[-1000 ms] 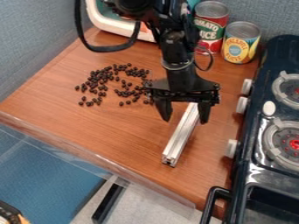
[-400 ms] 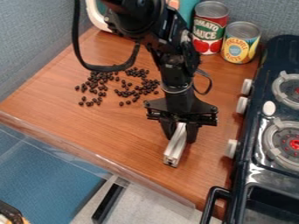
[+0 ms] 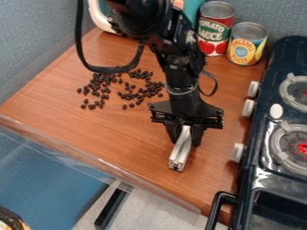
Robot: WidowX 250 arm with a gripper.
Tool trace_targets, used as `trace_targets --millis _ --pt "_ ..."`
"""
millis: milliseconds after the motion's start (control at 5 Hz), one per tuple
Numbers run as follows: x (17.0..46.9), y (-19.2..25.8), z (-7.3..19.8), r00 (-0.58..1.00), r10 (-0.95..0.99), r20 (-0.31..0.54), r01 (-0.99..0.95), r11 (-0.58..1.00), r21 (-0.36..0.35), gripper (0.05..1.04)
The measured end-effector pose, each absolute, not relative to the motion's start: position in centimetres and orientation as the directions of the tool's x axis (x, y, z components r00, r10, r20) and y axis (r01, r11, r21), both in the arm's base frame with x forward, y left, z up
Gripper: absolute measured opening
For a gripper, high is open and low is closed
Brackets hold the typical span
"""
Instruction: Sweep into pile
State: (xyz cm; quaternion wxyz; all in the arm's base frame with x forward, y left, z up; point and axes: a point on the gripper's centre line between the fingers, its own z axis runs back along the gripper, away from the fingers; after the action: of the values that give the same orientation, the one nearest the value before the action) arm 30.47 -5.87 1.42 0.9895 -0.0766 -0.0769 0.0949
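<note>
Gripper [image 3: 186, 142] is pointed downward; its two fingers are set close together. Arm [image 3: 182, 74] is bent, positioned above the fingers.

so the arm [image 3: 180, 69] is black all over, chunky rounded housing [image 3: 141, 18] at 12 o'clock, fat black cable [image 3: 112, 70] looping at 9, skinnier black wire [image 3: 213, 86] at 3, and a wide-shouldered black gripper [image 3: 186, 142] at 6.

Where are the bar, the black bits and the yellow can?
Bar [image 3: 179, 158]: camera view, its near end.
Black bits [image 3: 79, 90]: camera view, the leftmost one.
Yellow can [image 3: 242, 50]: camera view, its label.
</note>
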Motion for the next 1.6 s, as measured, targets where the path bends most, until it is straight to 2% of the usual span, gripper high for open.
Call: trace_targets --millis 600,800,1000,1600 --pt "31.9 -4.0 0.9 0.983 0.166 0.073 -0.151 0.973 -0.174 0.405" --pt "33.3 -2.0 0.9 0.978 0.185 0.093 -0.167 0.970 -0.177 0.405" --pt "33.5 -1.2 0.8 0.987 0.143 0.075 -0.129 0.976 -0.174 0.405" --pt "33.7 6.3 1.2 0.976 0.209 0.060 -0.196 0.965 -0.176 0.405"
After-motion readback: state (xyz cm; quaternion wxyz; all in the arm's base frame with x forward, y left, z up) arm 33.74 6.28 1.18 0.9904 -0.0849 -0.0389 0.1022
